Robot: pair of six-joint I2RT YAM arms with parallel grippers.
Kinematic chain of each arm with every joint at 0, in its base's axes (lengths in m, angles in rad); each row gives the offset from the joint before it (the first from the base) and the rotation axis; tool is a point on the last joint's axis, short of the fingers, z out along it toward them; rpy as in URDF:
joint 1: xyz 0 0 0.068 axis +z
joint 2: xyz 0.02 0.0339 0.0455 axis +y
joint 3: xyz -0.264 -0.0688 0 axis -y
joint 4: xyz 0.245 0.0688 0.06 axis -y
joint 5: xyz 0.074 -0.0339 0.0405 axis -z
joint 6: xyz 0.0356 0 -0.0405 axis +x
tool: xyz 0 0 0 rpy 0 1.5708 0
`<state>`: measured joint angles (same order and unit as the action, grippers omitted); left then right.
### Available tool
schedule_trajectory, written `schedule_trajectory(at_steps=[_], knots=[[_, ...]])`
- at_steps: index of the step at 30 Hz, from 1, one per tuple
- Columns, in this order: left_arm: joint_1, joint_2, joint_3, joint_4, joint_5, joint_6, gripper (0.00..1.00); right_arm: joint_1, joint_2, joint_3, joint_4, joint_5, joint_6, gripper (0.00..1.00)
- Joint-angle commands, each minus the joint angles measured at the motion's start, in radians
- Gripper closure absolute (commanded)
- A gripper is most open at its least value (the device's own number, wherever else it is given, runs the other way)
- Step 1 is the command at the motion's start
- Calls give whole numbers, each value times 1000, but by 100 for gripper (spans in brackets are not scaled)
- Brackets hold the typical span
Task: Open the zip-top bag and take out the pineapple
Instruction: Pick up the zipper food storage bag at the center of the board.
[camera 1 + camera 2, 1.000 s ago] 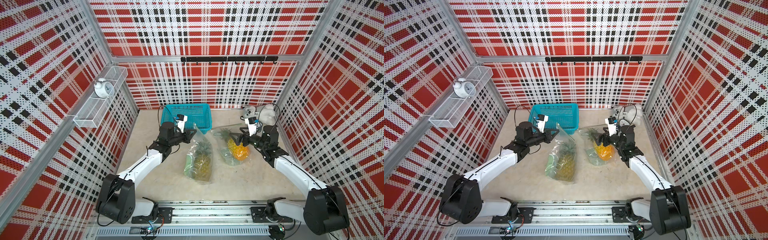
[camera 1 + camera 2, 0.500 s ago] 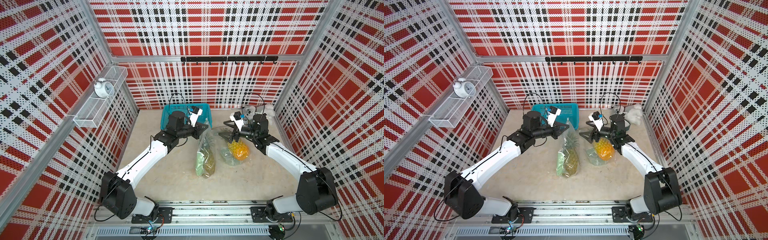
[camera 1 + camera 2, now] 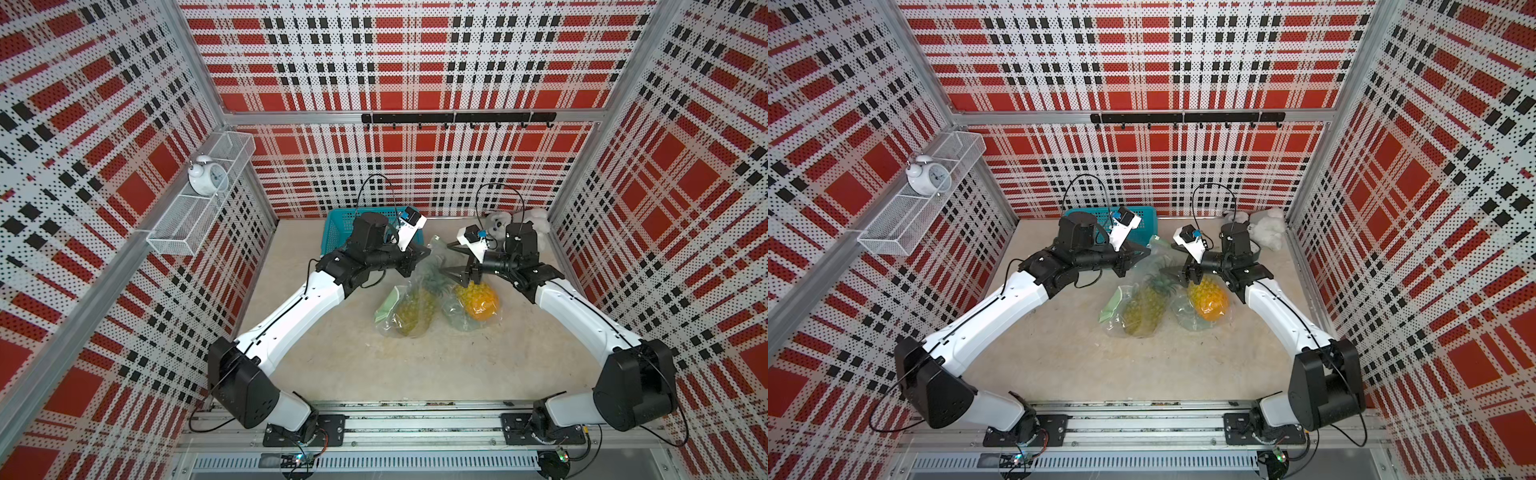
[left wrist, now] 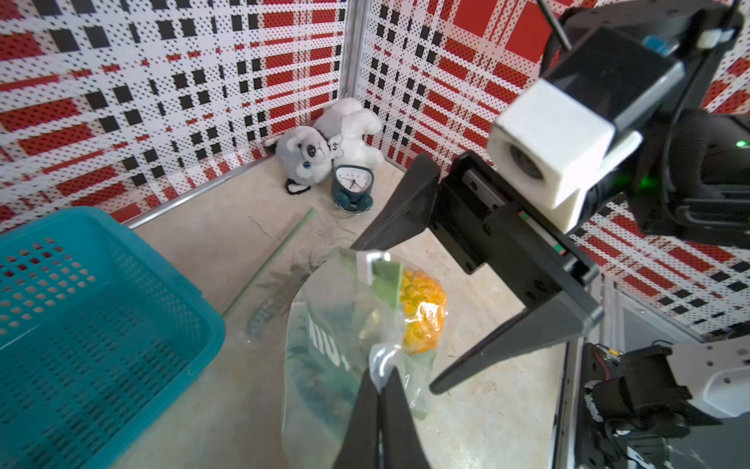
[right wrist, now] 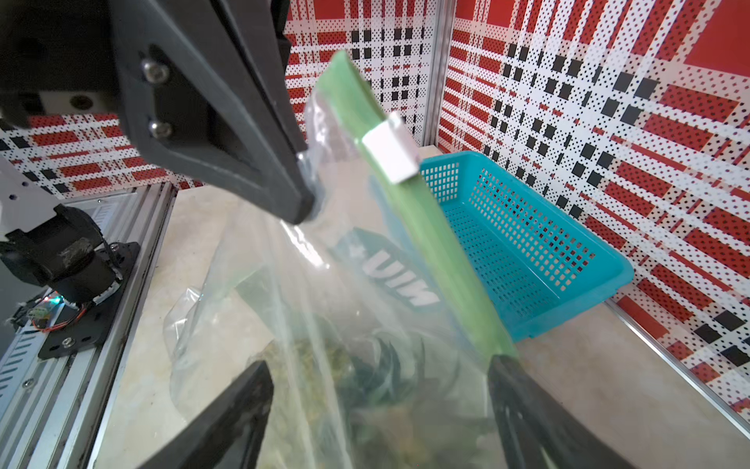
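A clear zip-top bag (image 3: 409, 299) (image 3: 1142, 299) with a green zip strip (image 5: 410, 203) and white slider (image 5: 390, 153) hangs tilted, its bottom on the floor. Inside it is a yellow-green pineapple (image 3: 411, 313) (image 3: 1142, 309). My left gripper (image 3: 424, 252) (image 4: 379, 375) is shut on the bag's clear upper edge. My right gripper (image 3: 451, 262) (image 5: 377, 381) faces it, open, its fingers (image 5: 243, 390) on either side of the bag's top, where the leaves show through the plastic. One finger stands close to the strip's end.
A second clear bag with an orange-yellow pineapple (image 3: 478, 297) (image 3: 1208, 297) lies just right of the held one. A teal basket (image 3: 336, 235) (image 5: 527, 251) stands at the back. A plush dog (image 4: 320, 150) and small clock (image 4: 353, 186) sit in the back right corner. A wire shelf (image 3: 187, 224) hangs on the left wall.
My left gripper has carried the bag's top up and to the right, so the bag hangs instead of lying flat. My right gripper has moved left to the bag's top.
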<state>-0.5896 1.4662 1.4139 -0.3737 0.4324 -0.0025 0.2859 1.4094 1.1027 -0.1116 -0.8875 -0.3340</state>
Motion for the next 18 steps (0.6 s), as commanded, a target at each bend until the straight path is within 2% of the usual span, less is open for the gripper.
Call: schedule_trajectory(at_steps=[1, 6, 12, 18], knots=[[2, -78, -23, -10, -39, 72, 100, 3, -45, 34, -101, -38, -85, 12], [-1, -106, -47, -43, 3, 129, 100, 4, -18, 106, -185, -72, -129, 9], [-14, -109, -49, -80, 52, 169, 100, 3, 48, 219, -244, -106, -162, 14], [-25, -114, -49, -98, 54, 179, 100, 3, 131, 329, -332, -150, -223, 34]])
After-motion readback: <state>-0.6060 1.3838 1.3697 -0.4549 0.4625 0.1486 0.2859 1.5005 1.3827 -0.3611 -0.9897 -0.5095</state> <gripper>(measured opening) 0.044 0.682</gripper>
